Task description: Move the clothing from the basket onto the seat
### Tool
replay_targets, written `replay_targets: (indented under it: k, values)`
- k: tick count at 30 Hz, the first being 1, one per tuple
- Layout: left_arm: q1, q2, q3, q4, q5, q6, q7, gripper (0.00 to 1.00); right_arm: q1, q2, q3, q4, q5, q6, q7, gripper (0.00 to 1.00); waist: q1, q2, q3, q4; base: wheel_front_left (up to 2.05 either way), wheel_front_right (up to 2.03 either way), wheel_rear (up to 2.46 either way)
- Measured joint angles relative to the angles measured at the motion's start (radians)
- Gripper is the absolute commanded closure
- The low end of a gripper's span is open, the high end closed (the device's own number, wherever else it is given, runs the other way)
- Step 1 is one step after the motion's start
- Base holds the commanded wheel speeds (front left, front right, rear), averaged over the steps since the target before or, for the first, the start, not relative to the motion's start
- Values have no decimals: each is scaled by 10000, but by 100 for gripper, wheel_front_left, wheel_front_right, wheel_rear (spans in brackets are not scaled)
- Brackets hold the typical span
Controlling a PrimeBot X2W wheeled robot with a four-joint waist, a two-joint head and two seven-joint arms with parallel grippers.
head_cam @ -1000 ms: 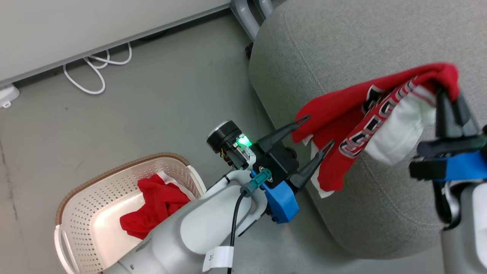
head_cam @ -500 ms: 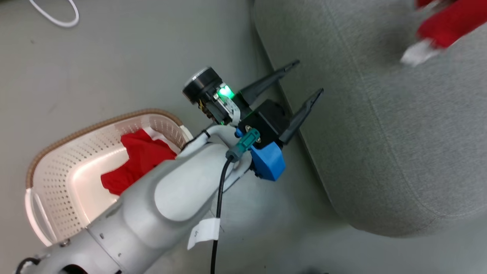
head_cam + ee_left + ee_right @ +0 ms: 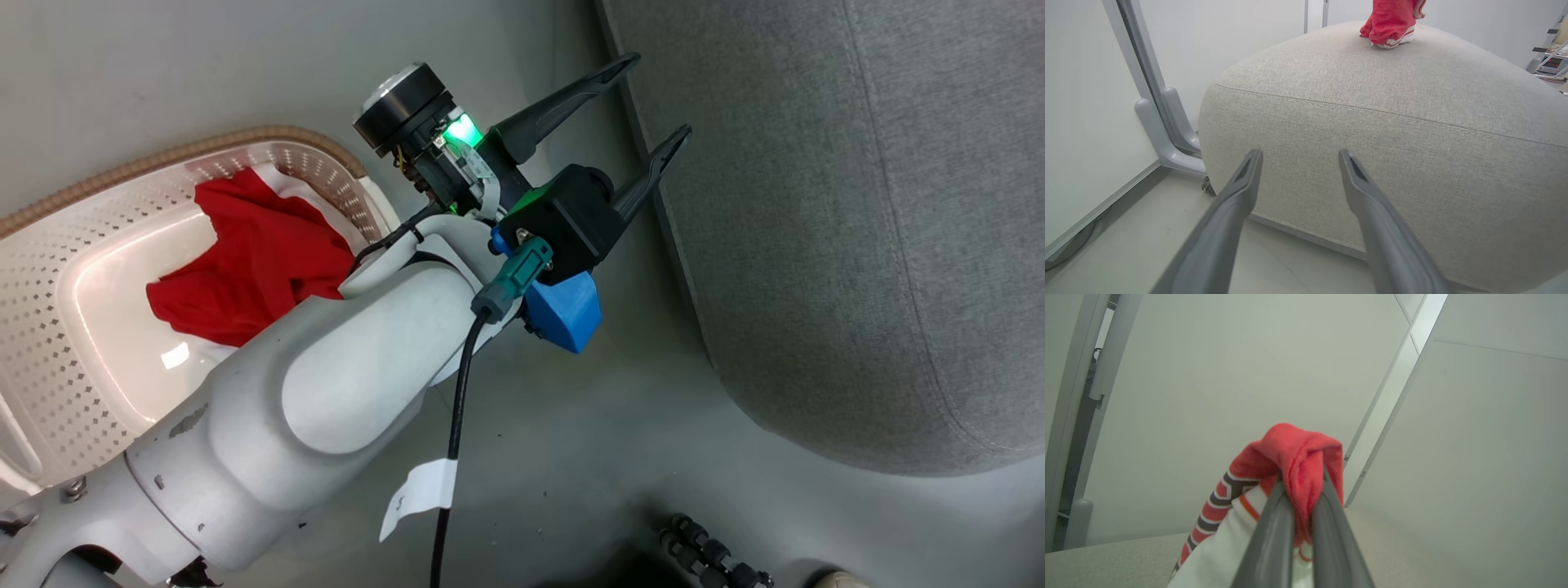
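As the head camera looks down, basket: the cream perforated basket point(image 3: 49, 327) sits on the floor point(image 3: 571, 457) at the left. The red shorts point(image 3: 245, 261) lie crumpled inside it, toward its far end.
Head view, left gripper: the left gripper point(image 3: 660, 95) hangs over the strip of floor between basket and seat. Its two dark fingers are spread wide with nothing between them.
Head view, seat: the grey woven seat point(image 3: 857, 245) takes up the right side.
Left wrist view, left gripper: the left gripper point(image 3: 1299, 155) is wide apart and empty, pointing at the near side of the seat point(image 3: 1372, 143) below the stitched seam.
Left wrist view, jersey: the jersey point(image 3: 1386, 20), red with white trim, shows at the far top of the seat. Its lower end touches the cushion and its upper part runs past the frame edge.
Right wrist view, right gripper: the right gripper point(image 3: 1302, 477) is pinched tight on a red fold of the jersey point(image 3: 1290, 449). Dark, white-edged lettering and white cloth hang below, over the seat top point(image 3: 1106, 559).
Progress: roughly halfway, by my judgement. The jersey is over the seat but not yet released, and the shorts are untouched.
Left to do: release the jersey, then fetch the shorts. The open left gripper looks well placed for that.
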Motion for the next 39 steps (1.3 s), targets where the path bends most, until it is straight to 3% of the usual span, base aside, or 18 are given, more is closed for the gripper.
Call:
replay_targets:
  k: [12,20,21,23,24,39]
  values:
    - [-85,261,-150,-416,38,84,242,0,634,1655,393,1342,-750,2,2,100,-1,0,481,197,0,0,0]
    - [-86,326,-188,-560,12,163,295,0,678,1584,746,2706,-539,0,0,100,-1,0,485,335,0,0,0]
    - [-86,334,-194,-554,10,163,293,0,679,1546,777,2773,-497,0,2,93,-1,0,472,336,0,0,0]
    - [-86,339,-198,-522,-4,176,274,0,694,1488,838,2840,-451,0,2,18,-1,0,419,332,0,0,0]
    - [-85,339,-205,-497,-6,184,242,0,728,1450,888,2840,-451,2,2,0,-1,0,379,329,0,0,0]
    - [774,-244,119,692,-825,414,-1095,0,3345,1513,2387,360,-537,0,2,0,-2,0,-1562,439,0,0,0]
